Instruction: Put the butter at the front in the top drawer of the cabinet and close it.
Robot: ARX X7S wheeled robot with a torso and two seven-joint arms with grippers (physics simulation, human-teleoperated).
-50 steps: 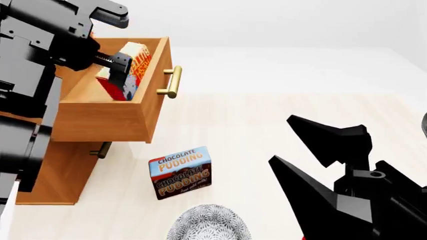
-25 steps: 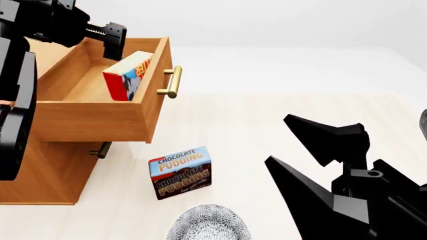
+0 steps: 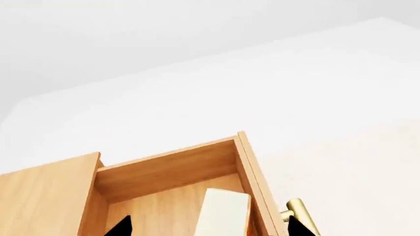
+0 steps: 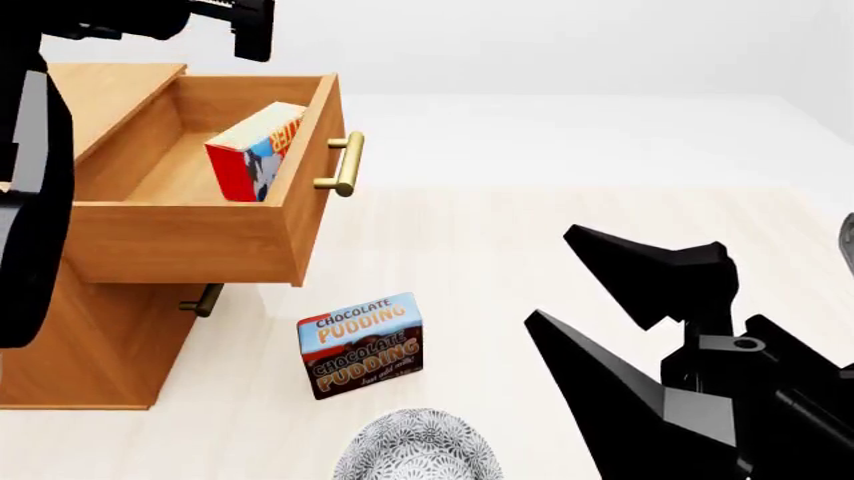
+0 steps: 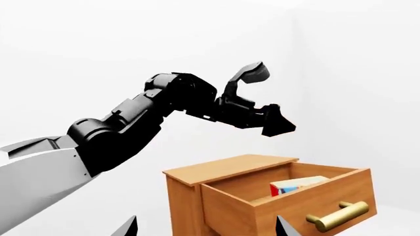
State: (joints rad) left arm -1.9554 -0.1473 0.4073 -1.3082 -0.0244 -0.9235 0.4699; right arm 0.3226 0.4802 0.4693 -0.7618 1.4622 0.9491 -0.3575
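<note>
The butter (image 4: 254, 150) leans tilted inside the open top drawer (image 4: 200, 240) of the cabinet (image 4: 94, 350), near the drawer's brass handle (image 4: 344, 165). It also shows as a pale box edge in the left wrist view, butter (image 3: 223, 214), and in the right wrist view, butter (image 5: 295, 187). My left gripper (image 5: 269, 98) hangs open and empty above the drawer, at the top left of the head view, left gripper (image 4: 247, 20). My right gripper (image 4: 547, 275) is open and empty over the floor at the lower right, far from the cabinet.
A Chocolate Pudding box (image 4: 360, 345) stands on the light floor in front of the cabinet. A grey patterned bowl (image 4: 416, 445) lies just nearer than it. The lower drawer is shut, with its handle (image 4: 203, 300) under the pulled-out top drawer.
My left gripper has let go of the butter and risen out of the drawer to above it. The butter stays leaning in the drawer. The right arm barely shifted.
</note>
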